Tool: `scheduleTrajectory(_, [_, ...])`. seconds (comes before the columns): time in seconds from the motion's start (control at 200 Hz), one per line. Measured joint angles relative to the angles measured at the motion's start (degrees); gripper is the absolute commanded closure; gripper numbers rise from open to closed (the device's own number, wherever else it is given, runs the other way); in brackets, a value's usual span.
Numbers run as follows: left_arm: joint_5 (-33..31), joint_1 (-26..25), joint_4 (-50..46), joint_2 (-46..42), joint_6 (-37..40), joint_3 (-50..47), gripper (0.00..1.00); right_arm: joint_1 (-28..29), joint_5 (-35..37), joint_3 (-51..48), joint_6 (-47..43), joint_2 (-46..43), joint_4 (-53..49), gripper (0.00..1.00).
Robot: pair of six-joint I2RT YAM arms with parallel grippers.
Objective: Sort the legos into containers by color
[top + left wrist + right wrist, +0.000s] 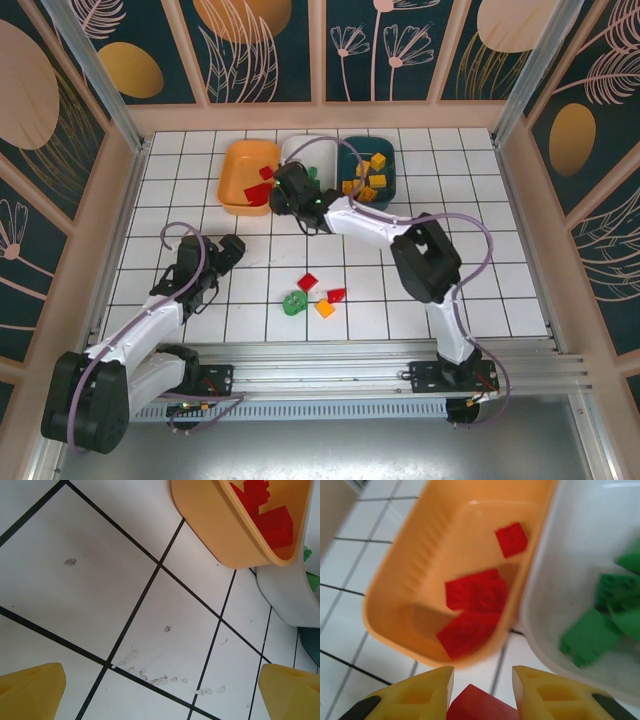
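Observation:
My right gripper (482, 690) is shut on a red lego (480, 706), held just in front of the gap between the orange container (410, 580) and the white container (555, 560). Red legos (475, 596) lie in the orange container, green legos (592, 635) in the white one. From above, the right gripper (285, 196) sits at the near edge of these two containers, and the teal container (388, 160) holds yellow-orange legos (366, 180). My left gripper (160, 695) is open over bare tile, left gripper (231, 250) left of centre. Two red legos (307, 283), a green lego (294, 303) and an orange lego (324, 309) lie loose mid-floor.
The white tiled floor (450, 250) is bounded on three sides by tall walls. The right arm (430, 260) stretches diagonally over the middle toward the containers. The left wrist view catches the orange container (220, 525) and the white container's corner (285, 600) at upper right.

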Motion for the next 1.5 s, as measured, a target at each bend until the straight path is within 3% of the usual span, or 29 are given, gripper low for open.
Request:
scheduleTrajectory(0.285, [2.1,0.4,-0.1,-0.1,0.7,0.0,0.02,-1.1,-5.7,21.6,-5.2,14.3,-2.7,0.66])
scheduleTrajectory(0.33, [2.4,0.4,-0.1,-0.2,0.9,0.0,0.01,-1.3,-6.7,25.8,-5.7,16.9,-3.7,0.61])
scheduleTrajectory(0.38, [2.6,0.4,-0.2,-0.3,1.0,0.0,0.02,-1.5,-7.7,30.6,-5.7,20.0,-4.8,0.48])
scheduleTrajectory(0.46, [2.8,0.4,-0.2,-0.7,1.3,0.0,0.01,-1.7,-9.0,38.4,-7.0,24.7,-7.4,0.40])
scheduleTrajectory(0.565, [2.8,0.4,-0.2,-1.5,1.4,0.0,0.02,-1.8,-9.1,41.4,-7.4,26.5,-10.0,0.36])
scheduleTrajectory(0.746, [2.9,0.4,-0.4,-2.8,1.8,0.0,0.01,-1.8,-7.9,40.6,-8.3,25.2,-12.2,0.38])
scheduleTrajectory(0.876, [3.3,0.4,-1.0,-3.7,2.5,0.5,0.01,-1.6,-5.4,29.0,-8.9,16.4,-11.2,0.38])
scheduleTrajectory(1.081, [6.9,0.4,-0.4,-3.9,4.1,1.4,0.09,-0.5,-0.8,-7.6,-9.9,-14.3,-5.7,0.35])
scheduleTrajectory(1.241, [11.2,-1.0,1.5,-3.0,5.9,1.5,0.16,1.5,4.3,-29.6,-3.5,-33.5,-5.6,0.27])
scheduleTrajectory(1.401, [11.0,-12.3,0.6,0.7,8.8,4.4,0.14,6.2,6.9,-42.9,6.9,-38.6,-10.6,0.23])
scheduleTrajectory(1.496, [11.2,-14.3,1.6,1.7,8.9,4.9,0.12,9.9,6.6,-46.9,11.6,-38.5,-13.6,0.22])
